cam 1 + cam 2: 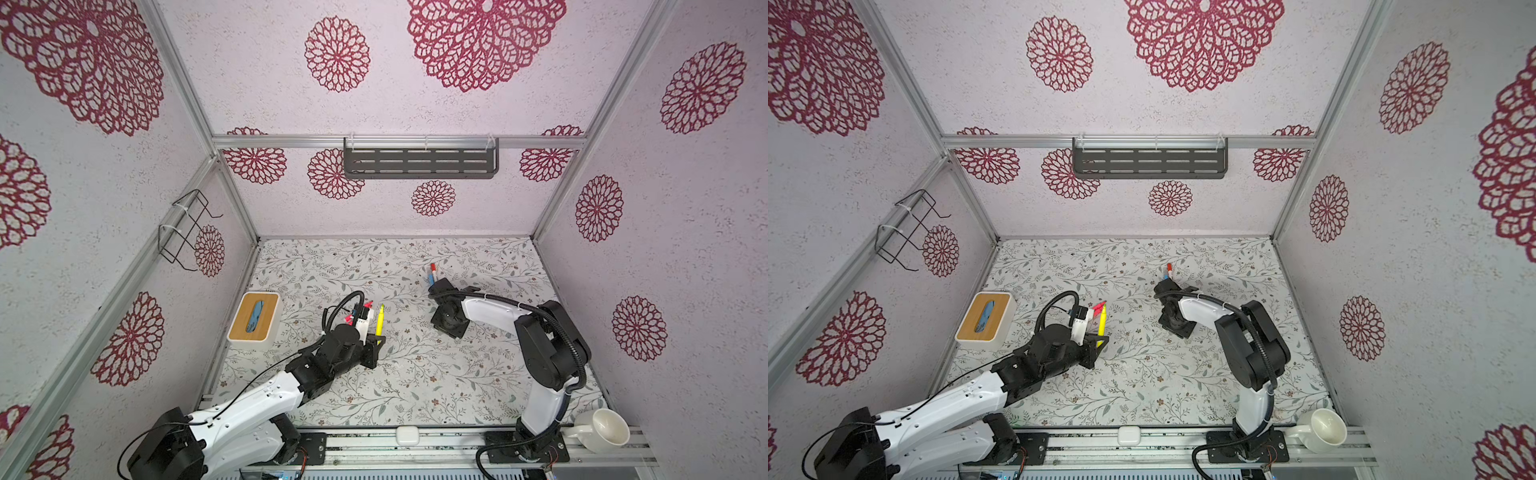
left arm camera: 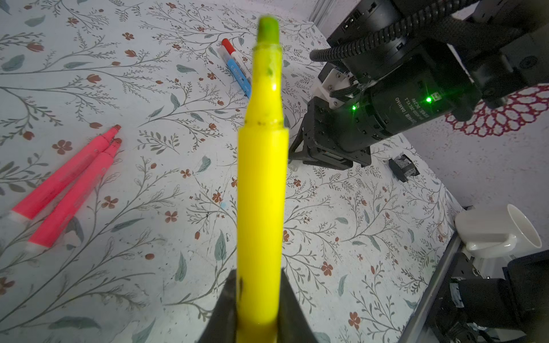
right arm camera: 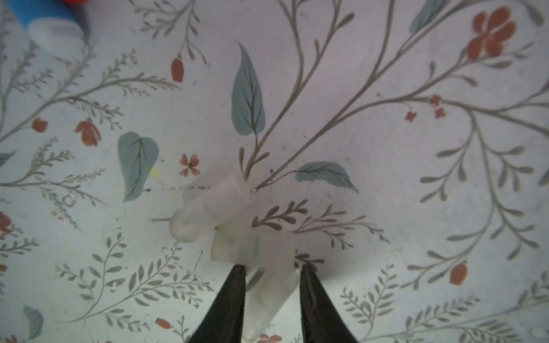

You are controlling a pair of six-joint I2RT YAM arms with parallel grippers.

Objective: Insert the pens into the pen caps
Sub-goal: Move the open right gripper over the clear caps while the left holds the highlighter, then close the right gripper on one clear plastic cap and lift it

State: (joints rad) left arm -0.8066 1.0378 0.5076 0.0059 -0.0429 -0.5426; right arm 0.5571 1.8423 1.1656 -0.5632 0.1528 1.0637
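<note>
Two touching caps (image 3: 208, 205) may snag | right jaws narrow astride clear cap (image 3: 270, 297), hold unsure | left jaws clamp yellow pen (image 2: 261, 193)

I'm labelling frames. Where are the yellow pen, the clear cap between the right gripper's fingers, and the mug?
yellow pen (image 2: 261, 178): left wrist view, mid barrel.
clear cap (image 3: 269, 297): right wrist view, side wall.
mug (image 2: 481, 222): left wrist view, outer wall.
</note>
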